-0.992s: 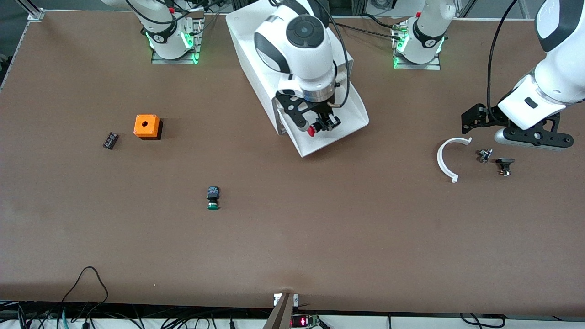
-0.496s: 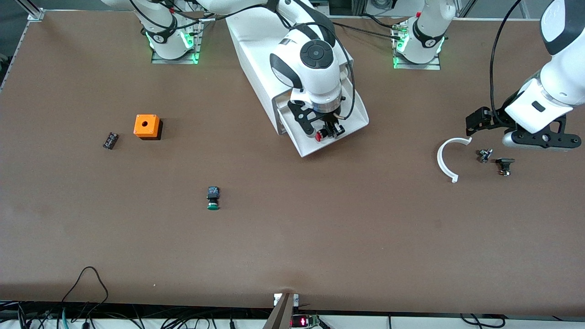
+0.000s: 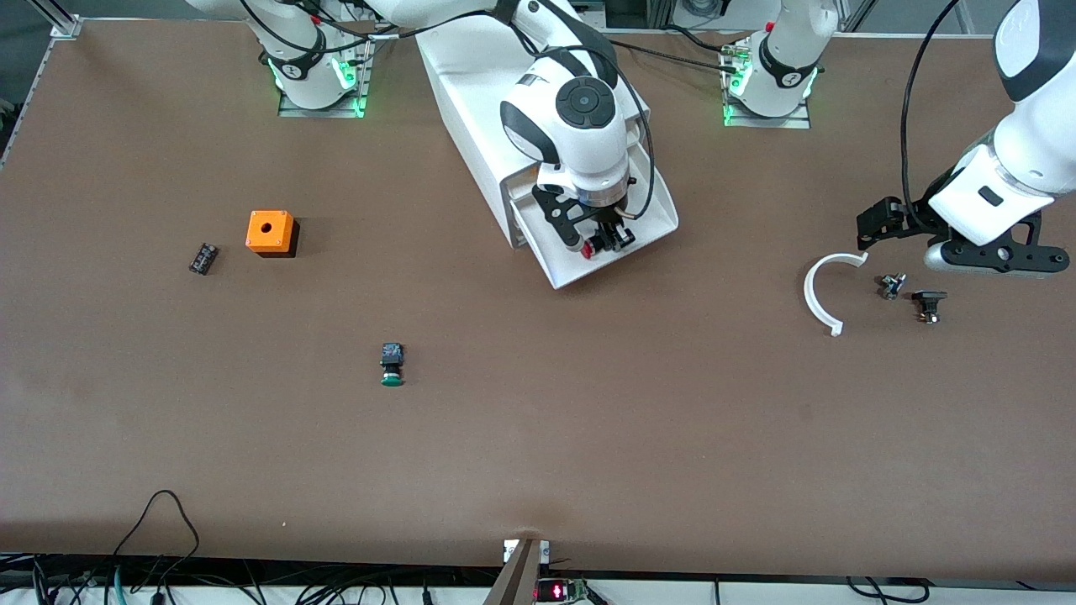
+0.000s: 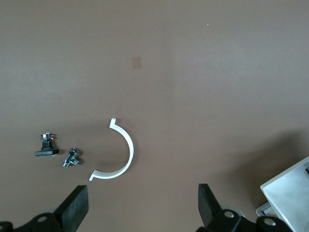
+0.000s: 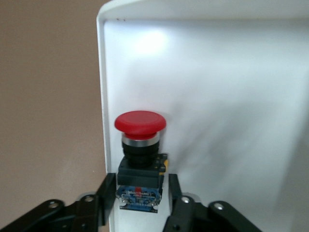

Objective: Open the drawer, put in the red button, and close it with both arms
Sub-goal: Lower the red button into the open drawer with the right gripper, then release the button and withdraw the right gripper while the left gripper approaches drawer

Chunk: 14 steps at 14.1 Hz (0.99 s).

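Right gripper (image 3: pixel 598 244) clamped on the red button (image 5: pixel 140 126) by its black body, cap clear, low inside the pulled-out drawer (image 3: pixel 647 231) for release; left gripper (image 4: pixel 140 203) spread, waiting over the white arc (image 4: pixel 118 154) toward the left arm's end.

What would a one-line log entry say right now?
drawer: open | right gripper: holds red button over drawer | left gripper: open, waiting over table
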### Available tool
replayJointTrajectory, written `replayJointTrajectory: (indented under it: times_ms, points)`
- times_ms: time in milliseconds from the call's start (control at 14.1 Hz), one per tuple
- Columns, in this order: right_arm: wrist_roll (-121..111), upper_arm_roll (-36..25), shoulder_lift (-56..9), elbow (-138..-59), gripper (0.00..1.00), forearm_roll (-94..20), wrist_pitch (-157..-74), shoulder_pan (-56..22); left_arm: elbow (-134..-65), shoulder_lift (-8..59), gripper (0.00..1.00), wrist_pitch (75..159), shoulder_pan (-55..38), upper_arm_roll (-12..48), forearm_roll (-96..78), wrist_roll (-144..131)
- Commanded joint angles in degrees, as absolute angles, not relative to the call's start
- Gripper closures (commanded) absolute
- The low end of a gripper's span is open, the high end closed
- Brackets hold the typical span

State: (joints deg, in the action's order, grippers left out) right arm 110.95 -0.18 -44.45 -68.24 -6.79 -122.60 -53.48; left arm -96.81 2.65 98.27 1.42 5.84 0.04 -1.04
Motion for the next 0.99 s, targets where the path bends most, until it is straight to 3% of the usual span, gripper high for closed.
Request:
replayJointTrajectory:
  times_ms: [0,425,921]
  points:
    - [111.8,-0.7,-44.1,-68.5,0.0,-8.3,-123.2,-53.9,-96.9,2.3,0.0,98.2,1.4,5.6,-0.7,-1.5]
    - [110.1,-1.9,-40.8,-67.0,0.0,-7.6,-121.7,-52.3,-96.9,2.4,0.0,98.2,1.4,5.6,-0.7,-1.5]
    - [89.1,-1.7,-33.8,-67.6,0.0,-8.7,-111.9,-40.6,-96.9,2.6,0.0,96.9,1.4,5.7,-0.9,-3.3]
